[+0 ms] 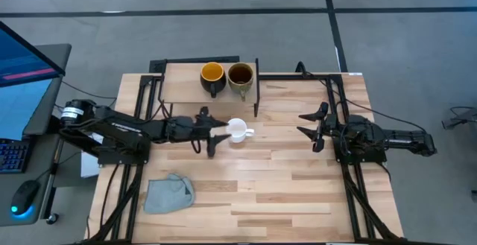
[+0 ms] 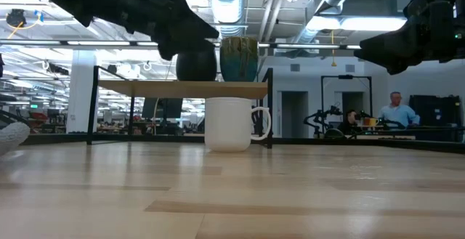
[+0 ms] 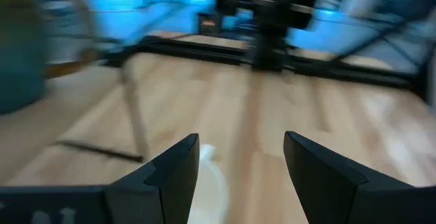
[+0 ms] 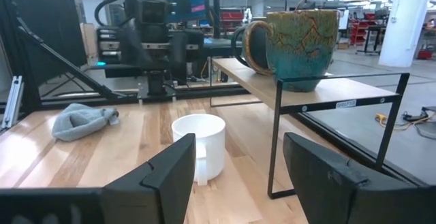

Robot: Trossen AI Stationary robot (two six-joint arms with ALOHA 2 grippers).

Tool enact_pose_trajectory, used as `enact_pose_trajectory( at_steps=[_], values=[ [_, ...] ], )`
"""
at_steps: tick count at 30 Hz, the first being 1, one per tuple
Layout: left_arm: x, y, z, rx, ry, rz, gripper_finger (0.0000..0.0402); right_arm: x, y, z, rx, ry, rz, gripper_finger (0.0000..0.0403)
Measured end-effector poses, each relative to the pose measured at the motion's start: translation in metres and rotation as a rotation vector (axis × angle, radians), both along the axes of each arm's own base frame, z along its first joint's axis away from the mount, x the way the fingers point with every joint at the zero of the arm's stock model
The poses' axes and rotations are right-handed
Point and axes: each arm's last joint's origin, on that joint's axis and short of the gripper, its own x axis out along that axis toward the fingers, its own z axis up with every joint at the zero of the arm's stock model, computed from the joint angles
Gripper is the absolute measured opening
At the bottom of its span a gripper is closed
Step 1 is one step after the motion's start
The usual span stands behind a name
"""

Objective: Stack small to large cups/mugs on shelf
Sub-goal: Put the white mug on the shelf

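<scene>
nearest the low camera, the small white mug [image 2: 231,124] is seen standing on the tabletop [image 1: 298,178], just in front of the shelf [image 1: 182,81]. the left gripper [image 1: 209,135] is held spread wide at its nine o'clock. the dark mug [image 1: 212,77] and olive-tan mug [image 1: 241,78] are set side by side on the shelf. the right gripper [image 1: 311,124] is parked at three o'clock, fingers apart.

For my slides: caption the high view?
Left pincer open beside the white mug on the table; two mugs sit on the shelf.
</scene>
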Motion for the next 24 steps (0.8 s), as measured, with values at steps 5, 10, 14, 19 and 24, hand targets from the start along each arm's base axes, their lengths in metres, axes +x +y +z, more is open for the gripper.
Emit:
enact_pose_trajectory(
  at_steps=[5, 10, 14, 19, 24],
  values=[
    [-0.001, 0.004, 0.0, -0.025, -0.013, 0.148, 0.0207, 0.0, 0.0, 0.0, -0.015, 0.003, 0.0, 0.0244],
    [-0.002, 0.007, -0.005, -0.141, 0.009, 0.186, 0.0206, 0.0, 0.0, 0.0, -0.015, 0.003, 0.0, 0.0244],
    [-0.001, 0.01, -0.005, -0.198, 0.08, 0.27, 0.0194, 0.0, 0.0, 0.0, -0.015, 0.003, 0.0, 0.0244],
    [0.003, 0.013, 0.004, -0.235, 0.107, 0.313, 0.0173, 0.0, 0.0, 0.0, -0.015, 0.003, 0.0, 0.0244],
    [0.007, 0.012, 0.013, -0.257, 0.117, 0.284, 0.0159, 0.0, 0.0, 0.0, -0.015, 0.003, 0.0, 0.0244]
  ],
)
